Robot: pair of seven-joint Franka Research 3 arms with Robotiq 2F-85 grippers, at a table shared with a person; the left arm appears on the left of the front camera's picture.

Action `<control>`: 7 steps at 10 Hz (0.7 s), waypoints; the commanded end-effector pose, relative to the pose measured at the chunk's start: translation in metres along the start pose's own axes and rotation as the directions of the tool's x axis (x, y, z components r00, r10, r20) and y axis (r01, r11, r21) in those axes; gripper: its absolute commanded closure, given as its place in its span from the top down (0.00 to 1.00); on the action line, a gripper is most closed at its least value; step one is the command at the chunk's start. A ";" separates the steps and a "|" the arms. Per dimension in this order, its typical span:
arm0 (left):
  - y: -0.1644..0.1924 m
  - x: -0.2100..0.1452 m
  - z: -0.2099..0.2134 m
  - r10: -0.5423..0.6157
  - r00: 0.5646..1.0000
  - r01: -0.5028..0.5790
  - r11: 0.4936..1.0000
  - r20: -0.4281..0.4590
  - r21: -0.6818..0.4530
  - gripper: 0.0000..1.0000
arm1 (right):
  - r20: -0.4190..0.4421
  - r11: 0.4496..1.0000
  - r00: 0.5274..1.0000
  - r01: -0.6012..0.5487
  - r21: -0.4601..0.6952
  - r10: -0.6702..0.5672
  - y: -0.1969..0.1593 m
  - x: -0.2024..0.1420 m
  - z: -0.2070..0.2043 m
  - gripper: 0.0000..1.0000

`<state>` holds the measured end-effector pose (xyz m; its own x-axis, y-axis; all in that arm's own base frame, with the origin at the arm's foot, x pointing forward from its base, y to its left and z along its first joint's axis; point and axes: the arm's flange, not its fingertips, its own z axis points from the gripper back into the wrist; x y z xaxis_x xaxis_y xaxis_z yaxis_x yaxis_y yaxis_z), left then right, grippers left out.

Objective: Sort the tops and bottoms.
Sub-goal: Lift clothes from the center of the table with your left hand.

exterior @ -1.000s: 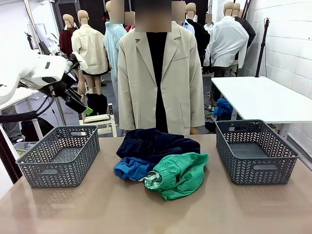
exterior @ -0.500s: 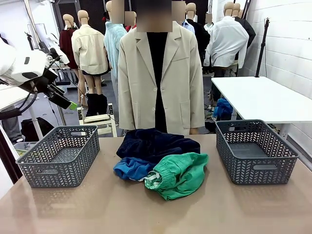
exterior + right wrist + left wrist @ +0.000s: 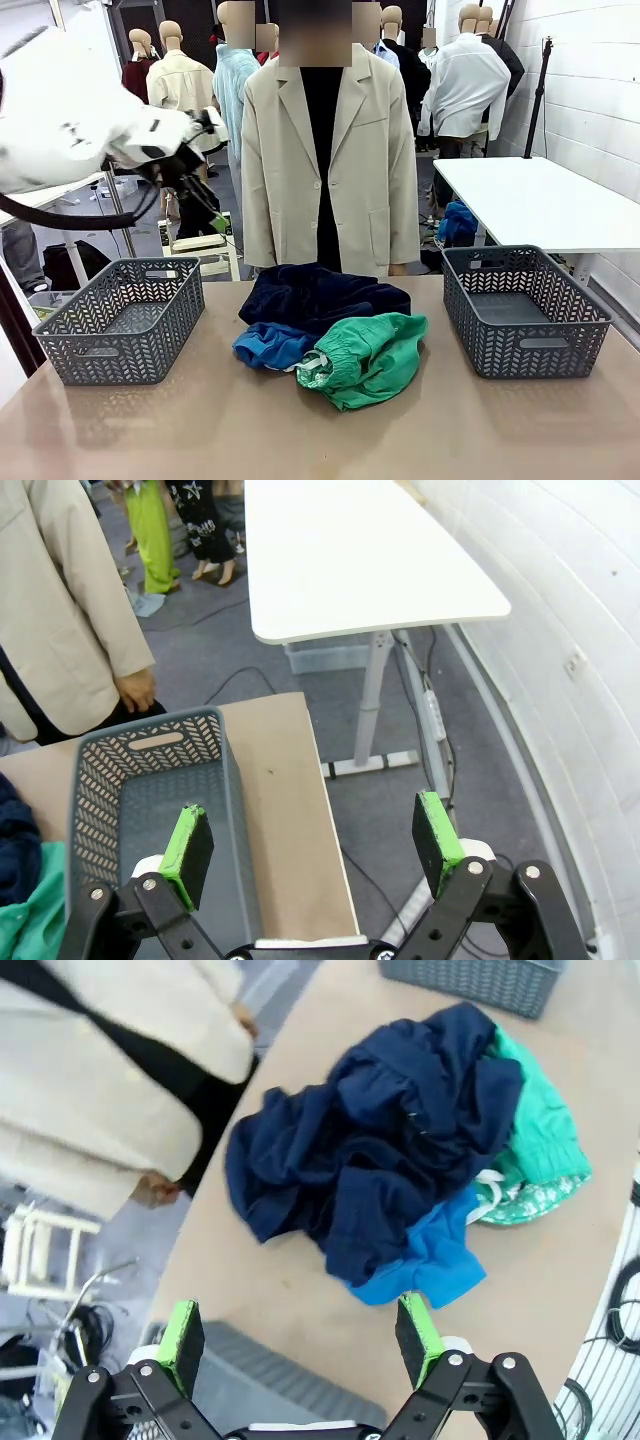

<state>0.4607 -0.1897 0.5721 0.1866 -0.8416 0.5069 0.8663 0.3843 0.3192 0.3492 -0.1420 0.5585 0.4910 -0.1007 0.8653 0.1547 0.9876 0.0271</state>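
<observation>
Left gripper (image 3: 300, 1330) hangs high over the worktop's (image 3: 200, 430) far left side, spread wide and empty. Right gripper (image 3: 312, 835) is just as released, off to the near right of the right basket (image 3: 525, 350) at the right edge.

The pile sits mid-worktop toward the far edge, and here's the trouble: it's one tangle. The blue top (image 3: 268, 345) is tucked under the navy bottoms (image 3: 320, 293) and touching the green bottoms (image 3: 370, 355). A pinch from above could well lift two garments together and drop a wrong one into a basket. The green pair's white drawstring looks ready to snag. Soft cloth may also slip free or trail over a rim.

The count: one top, two bottoms, two grey baskets with the left basket (image 3: 60, 340) at the left edge, both empty. One person stands at the far edge.
</observation>
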 end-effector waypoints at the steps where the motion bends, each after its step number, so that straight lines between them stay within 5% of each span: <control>1: 0.027 0.012 -0.028 -0.058 0.997 0.052 0.992 -0.042 -0.117 1.00 | -0.012 1.000 1.000 0.003 -0.002 -0.003 -0.001 -0.002 0.000 1.00; 4: 0.017 0.011 -0.079 -0.054 0.988 0.026 0.981 -0.145 -0.194 1.00 | -0.012 1.000 1.000 0.003 -0.002 -0.003 -0.001 -0.002 0.000 1.00; 7: 0.013 0.000 -0.118 -0.044 0.990 -0.007 0.937 -0.137 -0.350 1.00 | -0.012 1.000 1.000 0.003 -0.002 -0.003 -0.001 -0.002 0.000 1.00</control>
<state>0.5194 -0.2296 0.4773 0.2361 -0.9067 0.3494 0.9578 0.2778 0.0736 0.3490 -0.1425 0.5584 0.4913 -0.1012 0.8651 0.1563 0.9873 0.0267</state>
